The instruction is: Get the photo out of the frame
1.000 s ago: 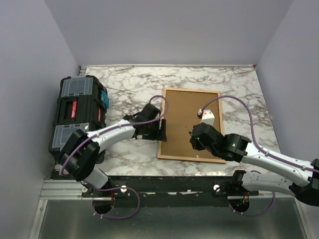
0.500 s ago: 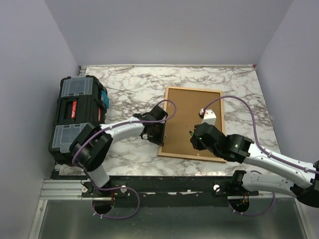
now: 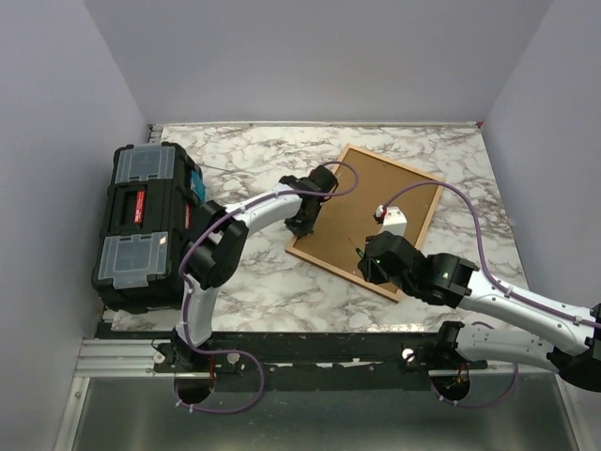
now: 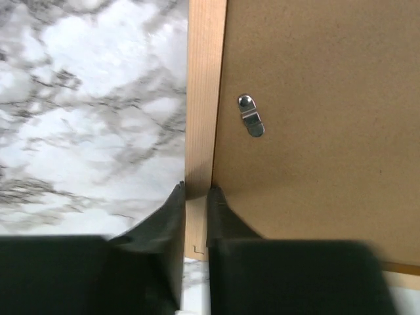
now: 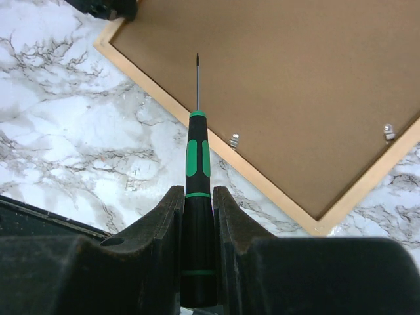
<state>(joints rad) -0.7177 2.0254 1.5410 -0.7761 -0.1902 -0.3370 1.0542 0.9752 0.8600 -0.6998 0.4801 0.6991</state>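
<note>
Here, left tool [image 4: 195,191] tight on frame [image 4: 205,79].

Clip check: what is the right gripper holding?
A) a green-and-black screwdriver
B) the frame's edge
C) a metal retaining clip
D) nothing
A: in the right wrist view the right gripper is shut on the screwdriver handle, with its thin tip pointing out over the brown backing board.
</note>
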